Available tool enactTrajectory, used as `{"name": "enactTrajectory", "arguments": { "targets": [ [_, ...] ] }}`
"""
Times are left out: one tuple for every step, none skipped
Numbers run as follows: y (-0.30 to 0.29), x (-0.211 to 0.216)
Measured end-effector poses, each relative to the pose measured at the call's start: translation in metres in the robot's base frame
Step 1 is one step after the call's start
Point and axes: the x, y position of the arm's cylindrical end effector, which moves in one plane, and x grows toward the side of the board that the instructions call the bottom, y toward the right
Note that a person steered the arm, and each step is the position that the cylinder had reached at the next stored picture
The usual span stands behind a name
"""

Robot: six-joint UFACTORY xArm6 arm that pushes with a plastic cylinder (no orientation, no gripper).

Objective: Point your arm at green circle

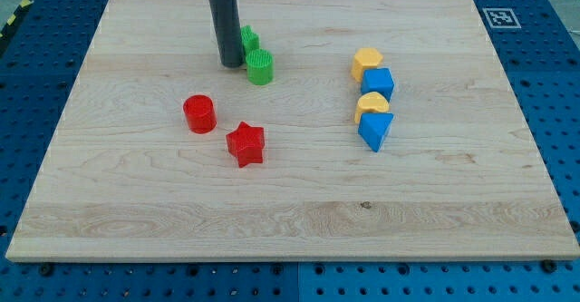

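I am resting my tip [230, 63] on the wooden board [136, 202], just beside the green circle [260, 67], which is sitting immediately to the tip's right in the view; whether rod and block are actually touching I cannot tell, the gap being too fine to read. Another green block [248, 39], shape unclear because my rod is hiding part of it, is standing just beyond the tip toward the view's top right, close against the circle. To do this step well, I judge I should be keeping any further motion tiny and aimed straight at the circle's near side, since a heavier push would be shoving it into its green neighbour and scattering both. The pointing looks close to done from here. My end piece is a plain rod with nothing to open or shut; it is holding nothing, only standing on the board. Below the tip and slightly left the red cylinder [199, 114] is sitting, with the red star [246, 144] below the tip and a little right, both well apart from me. Far to the right, a column is running downward: yellow block [366, 63], blue cube [379, 83], second yellow block [372, 102], blue wedge-like block [375, 130].
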Motion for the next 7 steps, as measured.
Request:
{"name": "enactTrajectory", "arguments": {
  "targets": [
    [0.018, -0.01],
    [0.038, -0.03],
    [0.038, -0.056],
    [0.038, -0.07],
    [0.027, -0.06],
    [-0.017, -0.034],
    [-0.042, 0.005]
  ]
}}
